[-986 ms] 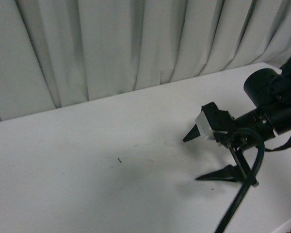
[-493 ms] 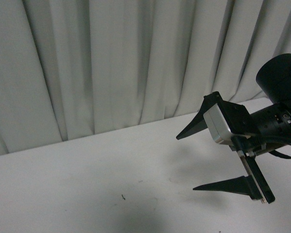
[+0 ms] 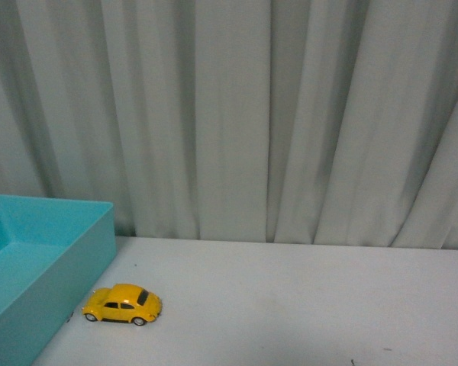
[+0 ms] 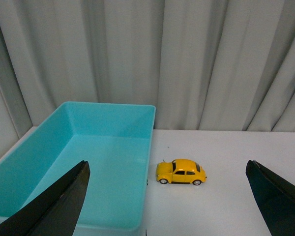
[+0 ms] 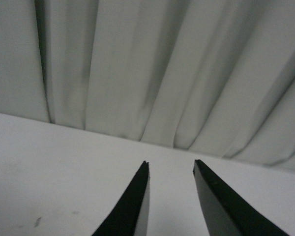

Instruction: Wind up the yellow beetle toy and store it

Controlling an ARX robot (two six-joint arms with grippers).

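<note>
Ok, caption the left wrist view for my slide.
Open left gripper frames the yellow beetle toy beside the teal bin.

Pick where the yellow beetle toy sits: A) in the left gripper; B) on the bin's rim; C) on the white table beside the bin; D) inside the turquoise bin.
C: the yellow beetle toy stands on its wheels on the white table, just outside the turquoise bin.

Small yellow beetle toy (image 4: 181, 172) on white table (image 4: 236, 147), just beside teal bin (image 4: 108, 120), left tool (image 4: 167, 163) spread wide
</note>
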